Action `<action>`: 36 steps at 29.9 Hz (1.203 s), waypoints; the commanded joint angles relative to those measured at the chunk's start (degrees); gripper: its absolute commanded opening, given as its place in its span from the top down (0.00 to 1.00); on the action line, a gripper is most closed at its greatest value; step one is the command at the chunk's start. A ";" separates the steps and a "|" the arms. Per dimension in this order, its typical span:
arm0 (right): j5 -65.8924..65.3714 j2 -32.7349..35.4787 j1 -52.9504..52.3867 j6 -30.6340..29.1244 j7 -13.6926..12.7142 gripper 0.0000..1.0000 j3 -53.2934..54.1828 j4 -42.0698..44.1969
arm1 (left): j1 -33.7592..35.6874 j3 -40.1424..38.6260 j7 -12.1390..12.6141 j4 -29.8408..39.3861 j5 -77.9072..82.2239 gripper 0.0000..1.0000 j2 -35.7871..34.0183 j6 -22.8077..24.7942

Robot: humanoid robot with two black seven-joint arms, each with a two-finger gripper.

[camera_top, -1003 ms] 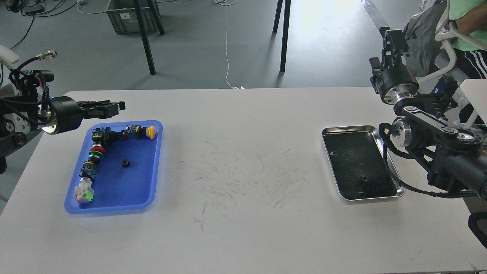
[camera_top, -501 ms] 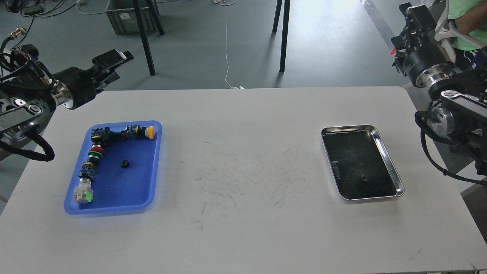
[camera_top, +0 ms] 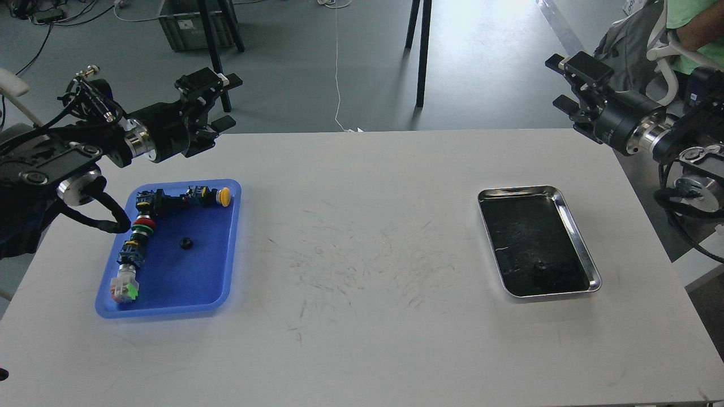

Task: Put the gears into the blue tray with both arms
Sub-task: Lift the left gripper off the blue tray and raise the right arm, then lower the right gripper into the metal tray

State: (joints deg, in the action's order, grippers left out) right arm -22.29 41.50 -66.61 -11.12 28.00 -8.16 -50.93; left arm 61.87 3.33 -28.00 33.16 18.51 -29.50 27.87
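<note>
One tiny black gear (camera_top: 185, 243) lies on the floor of the blue tray (camera_top: 198, 277), which sits at the table's left. A second tiny dark piece (camera_top: 541, 263) rests near the front of the steel tray; it is too small to tell whether it is a gear. My left gripper (camera_top: 220, 100) hangs open and empty above the table's far edge, just behind the blue tray. At the far right corner my right gripper (camera_top: 560, 82) is also open and empty, held high and well behind the steel tray.
Several colourful push-button switches (camera_top: 138, 226) line the blue tray's left and back sides. The steel tray (camera_top: 520, 190) with a black inside sits at the right. A seated person (camera_top: 693, 34) is beyond the right corner; table legs (camera_top: 421, 51) and a grey crate (camera_top: 186, 22) stand behind.
My left gripper has swung right and spread its fingers wider. My right gripper has shifted only a little. The gear in the blue tray has not moved.
</note>
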 commanded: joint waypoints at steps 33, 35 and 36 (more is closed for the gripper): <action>-77.46 5.87 -0.81 -6.98 0.00 0.04 -4.14 -13.41 | -0.70 -7.90 0.00 -18.92 -2.25 0.01 13.51 0.13; -77.73 5.87 -0.80 -6.89 0.00 0.04 -5.02 -13.06 | -0.97 -8.69 0.00 -19.10 -2.25 0.01 13.51 0.13; -78.16 5.87 -0.80 -6.63 0.00 0.04 -5.63 -12.97 | -1.05 -9.30 0.00 -19.19 -2.34 0.01 13.68 0.13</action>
State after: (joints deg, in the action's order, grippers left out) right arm -99.71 47.38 -67.47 -18.08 28.01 -12.49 -64.27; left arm 61.10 -4.77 -28.00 14.16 16.28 -15.97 28.00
